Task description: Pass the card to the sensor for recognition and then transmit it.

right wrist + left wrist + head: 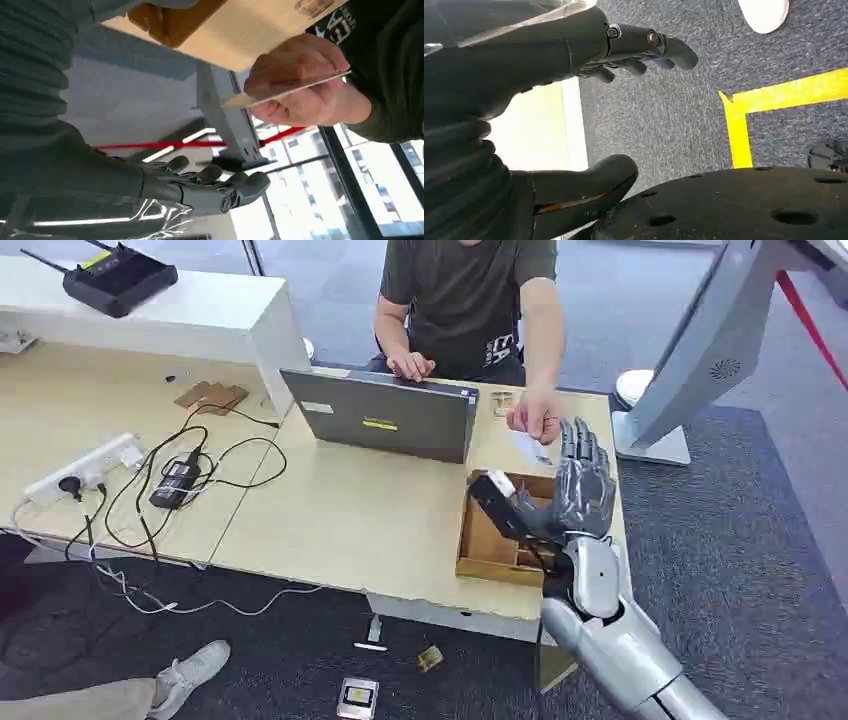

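The wooden desk [330, 510] carries a grey laptop [385, 415] at its far edge and a cardboard box [490, 540] at its right front corner. Above that box the right hand [580, 485] is raised, fingers apart and holding nothing. Just beyond its fingertips a person's hand [535, 415] pinches the card [528, 448] (a pale sliver in the head view). The right wrist view shows the card [285, 90] edge-on, its long axis pointing from the person's fingers toward the robot. The left hand [574, 100] hangs over grey carpet [664, 115], fingers loosely apart, empty.
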You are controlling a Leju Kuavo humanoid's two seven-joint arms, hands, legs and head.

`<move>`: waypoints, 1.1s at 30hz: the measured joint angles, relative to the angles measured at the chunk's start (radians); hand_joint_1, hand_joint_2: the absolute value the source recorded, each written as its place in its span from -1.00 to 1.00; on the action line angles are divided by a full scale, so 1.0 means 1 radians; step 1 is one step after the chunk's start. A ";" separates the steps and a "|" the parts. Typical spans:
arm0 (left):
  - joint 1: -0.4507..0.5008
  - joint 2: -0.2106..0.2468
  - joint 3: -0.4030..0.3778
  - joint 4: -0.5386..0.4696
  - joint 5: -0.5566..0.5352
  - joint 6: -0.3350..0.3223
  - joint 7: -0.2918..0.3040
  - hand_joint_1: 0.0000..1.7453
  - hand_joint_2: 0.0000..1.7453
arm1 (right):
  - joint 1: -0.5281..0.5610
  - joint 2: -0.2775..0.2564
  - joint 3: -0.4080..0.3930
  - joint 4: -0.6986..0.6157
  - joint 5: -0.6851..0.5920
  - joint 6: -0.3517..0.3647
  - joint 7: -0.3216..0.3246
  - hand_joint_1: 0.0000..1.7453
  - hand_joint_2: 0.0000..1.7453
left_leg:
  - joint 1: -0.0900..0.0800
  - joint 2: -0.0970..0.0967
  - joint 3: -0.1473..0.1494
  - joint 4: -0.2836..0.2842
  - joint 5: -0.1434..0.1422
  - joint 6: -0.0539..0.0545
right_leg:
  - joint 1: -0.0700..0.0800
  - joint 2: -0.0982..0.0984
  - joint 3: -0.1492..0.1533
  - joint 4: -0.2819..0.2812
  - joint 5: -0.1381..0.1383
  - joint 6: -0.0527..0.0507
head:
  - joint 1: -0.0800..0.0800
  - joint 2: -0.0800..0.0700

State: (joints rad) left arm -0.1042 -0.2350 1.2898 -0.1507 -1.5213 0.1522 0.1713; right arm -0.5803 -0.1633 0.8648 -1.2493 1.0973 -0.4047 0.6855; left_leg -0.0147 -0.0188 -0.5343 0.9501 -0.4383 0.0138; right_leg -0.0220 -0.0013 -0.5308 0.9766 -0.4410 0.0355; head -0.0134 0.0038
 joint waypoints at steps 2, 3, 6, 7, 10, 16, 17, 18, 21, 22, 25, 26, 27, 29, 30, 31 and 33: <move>0.000 0.000 0.000 0.000 0.000 0.001 0.001 -1.00 1.00 | 0.000 -0.003 0.005 0.013 0.075 0.007 0.007 -1.00 1.00 | 0.000 0.000 0.000 0.000 0.000 0.000 | 0.000 0.000 0.000 0.000 0.000 0.000 | 0.000 0.000; 0.000 0.000 0.000 0.000 0.000 0.001 0.001 -1.00 1.00 | 0.000 -0.006 0.007 0.019 0.110 0.014 0.009 -1.00 1.00 | 0.000 0.000 0.000 0.000 0.000 0.000 | 0.000 0.000 0.000 0.000 0.000 0.000 | 0.000 0.000; 0.000 0.001 0.000 0.000 -0.002 -0.002 0.002 -1.00 1.00 | 0.006 -0.010 0.010 0.034 0.174 0.041 0.011 -1.00 1.00 | 0.000 0.001 0.000 0.000 0.000 0.000 | 0.000 0.000 0.000 0.000 0.000 0.000 | 0.000 0.000; 0.000 0.001 0.000 0.000 -0.002 -0.003 0.002 -1.00 1.00 | 0.010 -0.012 0.010 0.037 0.184 0.048 0.012 -1.00 1.00 | 0.000 0.001 0.000 0.000 0.000 0.000 | 0.000 0.000 -0.001 0.000 0.000 0.000 | 0.000 0.000; 0.001 0.002 0.000 0.000 -0.003 -0.003 0.002 -1.00 1.00 | 0.030 -0.014 -0.004 0.043 0.245 0.066 0.013 0.80 1.00 | 0.000 0.001 0.000 0.000 0.000 0.000 | 0.000 0.000 -0.001 0.000 0.000 0.000 | 0.000 0.000; 0.001 0.003 0.000 0.000 -0.005 -0.005 -0.001 -1.00 1.00 | 0.066 -0.019 -0.038 0.043 0.268 0.070 0.013 1.00 1.00 | 0.000 0.001 0.000 0.000 0.000 0.000 | 0.000 0.001 -0.001 0.000 0.000 0.000 | 0.000 0.000; 0.001 0.003 0.000 0.000 -0.005 -0.006 -0.002 -1.00 1.00 | 0.072 -0.019 -0.044 0.042 0.271 0.070 0.013 1.00 1.00 | 0.000 0.001 0.000 0.000 0.000 0.000 | 0.000 0.001 -0.001 0.000 0.000 0.000 | 0.000 0.000; 0.001 0.003 0.000 0.000 -0.005 -0.006 -0.001 -1.00 1.00 | 0.078 -0.021 -0.048 0.041 0.270 0.070 0.013 0.98 1.00 | 0.000 0.001 0.000 0.000 0.000 0.000 | 0.000 0.001 -0.001 0.000 0.000 0.000 | 0.000 0.000; 0.001 0.004 0.000 0.000 -0.006 -0.010 -0.002 -1.00 1.00 | 0.091 -0.022 -0.061 0.036 0.237 0.059 0.013 1.00 1.00 | 0.000 0.002 0.000 0.000 0.000 0.000 | 0.000 0.001 -0.001 0.000 0.000 0.000 | 0.000 0.000; 0.001 0.004 0.000 0.000 -0.006 -0.010 -0.002 -1.00 1.00 | 0.096 -0.022 -0.066 0.033 0.219 0.045 0.013 1.00 1.00 | 0.000 0.002 0.000 0.000 0.000 0.000 | 0.000 0.001 -0.001 0.000 0.000 0.000 | 0.000 0.000; 0.001 0.004 0.000 0.000 -0.006 -0.010 -0.002 -1.00 1.00 | 0.100 -0.024 -0.076 0.032 0.177 -0.015 0.013 1.00 1.00 | 0.000 0.002 0.001 0.000 0.000 0.000 | 0.000 0.001 0.000 0.000 0.000 0.000 | 0.000 0.000; 0.001 0.004 0.000 0.000 -0.006 -0.010 -0.002 -1.00 1.00 | 0.101 -0.026 -0.079 0.032 0.159 -0.037 0.013 1.00 1.00 | 0.000 0.002 0.001 0.000 0.000 0.000 | 0.000 0.001 0.000 0.000 0.000 0.000 | 0.000 0.000; 0.001 0.004 0.000 0.000 -0.006 -0.010 -0.002 -1.00 1.00 | 0.103 -0.027 -0.081 0.032 0.141 -0.058 0.013 1.00 1.00 | 0.000 0.002 0.001 0.000 0.000 0.000 | 0.000 0.001 0.000 0.000 0.000 0.000 | 0.000 0.000; 0.001 0.004 0.000 0.000 -0.006 -0.010 -0.002 -1.00 1.00 | 0.110 -0.029 -0.082 0.031 0.060 -0.137 -0.005 1.00 1.00 | 0.000 0.002 0.000 0.000 0.000 0.000 | 0.000 0.001 0.000 0.000 0.000 0.000 | 0.000 0.000; 0.001 0.004 0.000 0.000 -0.006 -0.010 -0.002 -1.00 1.00 | 0.114 -0.029 -0.082 0.028 -0.024 -0.212 -0.036 1.00 1.00 | 0.000 0.002 0.000 0.000 -0.001 0.000 | 0.000 0.001 -0.001 0.000 0.000 0.000 | 0.000 0.000; 0.001 0.004 0.000 0.000 -0.006 -0.009 -0.002 -1.00 1.00 | 0.120 -0.028 -0.089 0.021 -0.087 -0.255 -0.075 1.00 1.00 | 0.000 0.002 0.000 0.000 -0.001 0.000 | 0.000 0.001 0.000 0.000 0.000 0.000 | 0.000 0.000; 0.002 0.004 0.000 0.000 -0.006 -0.008 -0.002 -1.00 1.00 | 0.143 -0.016 -0.123 -0.003 -0.175 -0.264 -0.222 1.00 1.00 | 0.000 0.002 0.001 0.000 -0.001 0.000 | 0.000 0.001 0.000 0.000 0.000 0.000 | 0.000 0.000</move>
State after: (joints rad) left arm -0.1025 -0.2308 1.2898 -0.1507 -1.5278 0.1446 0.1694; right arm -0.4377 -0.1789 0.7415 -1.2521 0.9219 -0.6684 0.4634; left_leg -0.0145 -0.0171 -0.5338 0.9505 -0.4388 0.0136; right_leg -0.0218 -0.0005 -0.5311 0.9766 -0.4409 0.0355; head -0.0134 0.0038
